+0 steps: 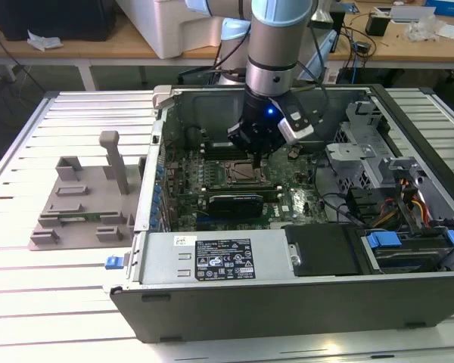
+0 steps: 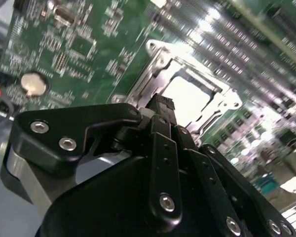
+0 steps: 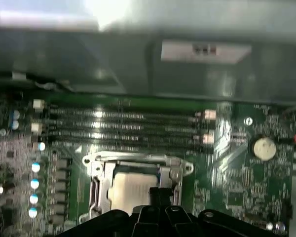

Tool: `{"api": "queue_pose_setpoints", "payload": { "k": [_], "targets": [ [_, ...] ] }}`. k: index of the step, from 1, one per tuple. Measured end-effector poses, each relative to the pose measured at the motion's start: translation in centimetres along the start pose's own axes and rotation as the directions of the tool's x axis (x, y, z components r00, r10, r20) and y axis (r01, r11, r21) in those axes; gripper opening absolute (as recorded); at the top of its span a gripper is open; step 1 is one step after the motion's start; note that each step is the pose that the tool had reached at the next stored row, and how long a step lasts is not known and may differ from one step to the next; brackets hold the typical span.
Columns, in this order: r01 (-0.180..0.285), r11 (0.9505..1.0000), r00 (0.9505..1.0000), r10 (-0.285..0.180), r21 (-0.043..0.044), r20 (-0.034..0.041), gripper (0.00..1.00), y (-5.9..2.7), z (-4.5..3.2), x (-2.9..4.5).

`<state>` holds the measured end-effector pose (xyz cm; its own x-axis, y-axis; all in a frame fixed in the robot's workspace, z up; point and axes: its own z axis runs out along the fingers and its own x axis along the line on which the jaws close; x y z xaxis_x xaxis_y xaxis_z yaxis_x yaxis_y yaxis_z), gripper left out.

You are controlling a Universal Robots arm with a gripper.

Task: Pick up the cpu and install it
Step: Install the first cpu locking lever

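The cpu [image 3: 129, 189], a bright silver square, lies flat inside the metal-framed socket [image 3: 96, 165] on the green motherboard; in the second wrist view the cpu [image 2: 190, 96] shows within the open frame. My gripper [image 1: 257, 156] hangs just above the socket inside the open computer case. Its black fingers meet at one narrow tip, so the gripper [image 2: 161, 102] is shut with nothing seen between them. That tip of the gripper [image 3: 160, 193] sits over the cpu's right edge; whether it touches the chip cannot be told.
A long black expansion card [image 1: 236, 203] lies in front of the socket. Memory slots [image 3: 128, 127] run behind it, and a coin battery [image 3: 263, 147] sits to one side. The case wall [image 1: 212, 106], drive cage [image 1: 408, 246] and power supply [image 1: 212, 259] surround the board. A grey fixture [image 1: 83, 200] stands on the table.
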<state>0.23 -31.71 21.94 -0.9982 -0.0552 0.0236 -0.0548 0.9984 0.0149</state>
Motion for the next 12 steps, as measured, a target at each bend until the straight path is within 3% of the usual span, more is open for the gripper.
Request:
{"api": "queue_pose_setpoints", "payload": {
  "k": [2, 6, 8, 9, 12],
  "targets": [
    [0.0, 1.0, 1.0, 0.0, 0.0002, 0.0002, 0.11, -0.2, -0.31, 0.02],
    [0.0, 1.0, 1.0, 0.0, 0.0004, 0.0007, 0.11, -0.17, -3.46, 0.1],
    [0.0, 1.0, 1.0, 0.0, 0.0003, 0.0008, 0.11, -0.16, -4.43, 0.12],
    [0.0, 1.0, 1.0, 0.0, 0.0004, 0.0008, 0.11, -0.16, -4.8, 0.13],
    [0.0, 1.0, 1.0, 0.0, 0.0001, 0.0008, 0.11, -0.16, -4.82, 0.13]
  ]
}}
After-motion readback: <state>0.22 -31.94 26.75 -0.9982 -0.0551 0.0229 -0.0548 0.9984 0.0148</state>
